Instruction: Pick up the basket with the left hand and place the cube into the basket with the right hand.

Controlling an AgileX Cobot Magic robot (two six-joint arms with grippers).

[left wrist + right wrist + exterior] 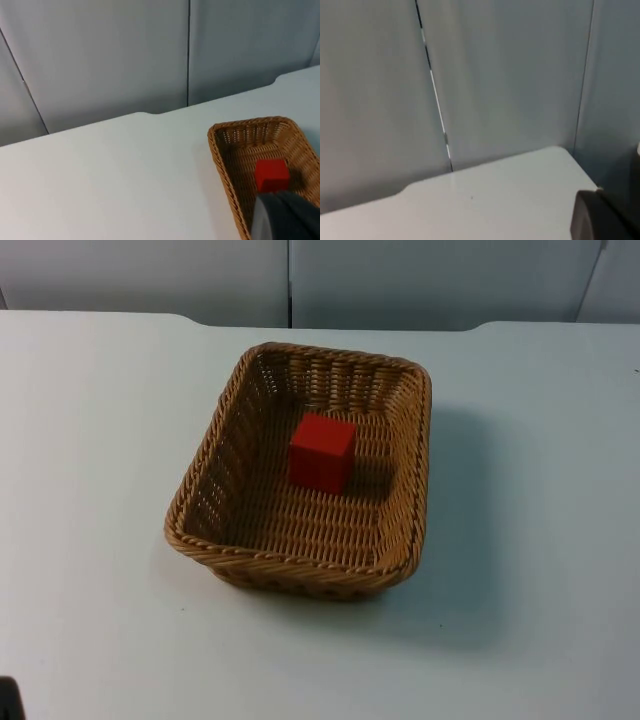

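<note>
Basket (300, 575) sits on worktop (90, 620); red cube (321, 452) inside; both arms wait, fingers' state: closed; risk: re-approaching arm could nudge basket.

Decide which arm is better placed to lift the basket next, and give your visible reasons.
Left, probably. Its wrist view looks onto the basket with the red cube already inside, so it faces the target. The right wrist view faces bare table and the partition wall.
</note>
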